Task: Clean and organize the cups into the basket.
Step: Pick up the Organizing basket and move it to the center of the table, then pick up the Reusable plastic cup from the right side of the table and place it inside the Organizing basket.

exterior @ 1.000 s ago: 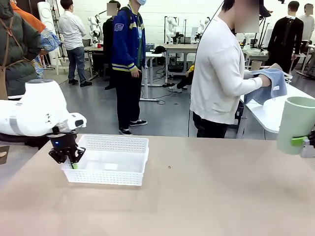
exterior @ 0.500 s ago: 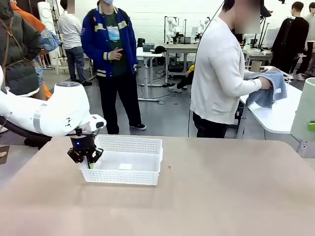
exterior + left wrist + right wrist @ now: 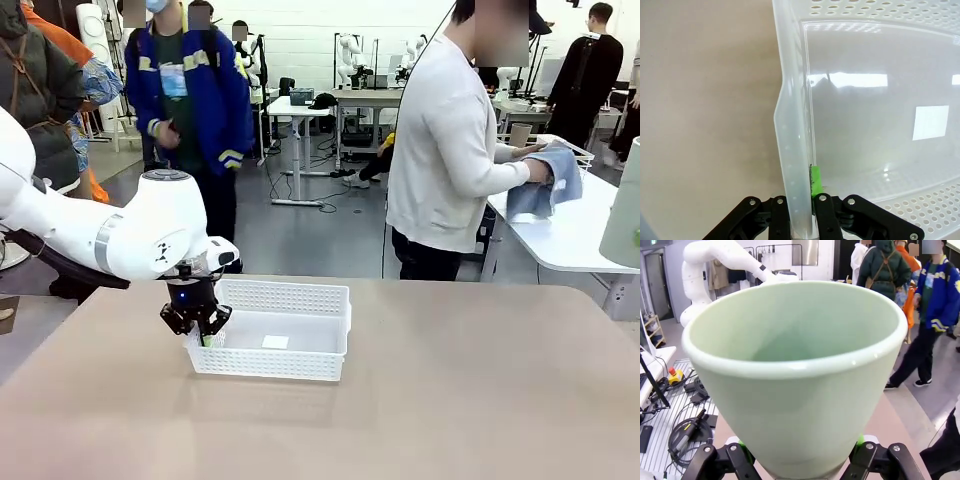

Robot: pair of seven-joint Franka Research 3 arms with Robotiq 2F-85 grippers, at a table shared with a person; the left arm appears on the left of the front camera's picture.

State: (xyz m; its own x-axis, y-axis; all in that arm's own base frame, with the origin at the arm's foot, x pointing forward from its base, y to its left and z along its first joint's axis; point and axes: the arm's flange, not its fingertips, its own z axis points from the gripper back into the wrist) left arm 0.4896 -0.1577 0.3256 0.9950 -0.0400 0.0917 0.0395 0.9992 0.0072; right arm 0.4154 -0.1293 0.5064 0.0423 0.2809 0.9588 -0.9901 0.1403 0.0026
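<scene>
While the left gripper (image 3: 204, 332) stays clamped on the left wall of the basket (image 3: 285, 362), that basket sits farther right on the tan table (image 3: 420, 400) than a second ago. One basket, open side up, long axis running left to right. The right gripper (image 3: 800, 446) pinches one mint cup (image 3: 800, 365) — now nearly off the front view's right edge, roughly upright. Beyond, a person (image 3: 445, 150) wipes with a blue cloth (image 3: 545, 185) — one tan cup (image 3: 520, 133) stands upright on the white side table (image 3: 560, 235).
</scene>
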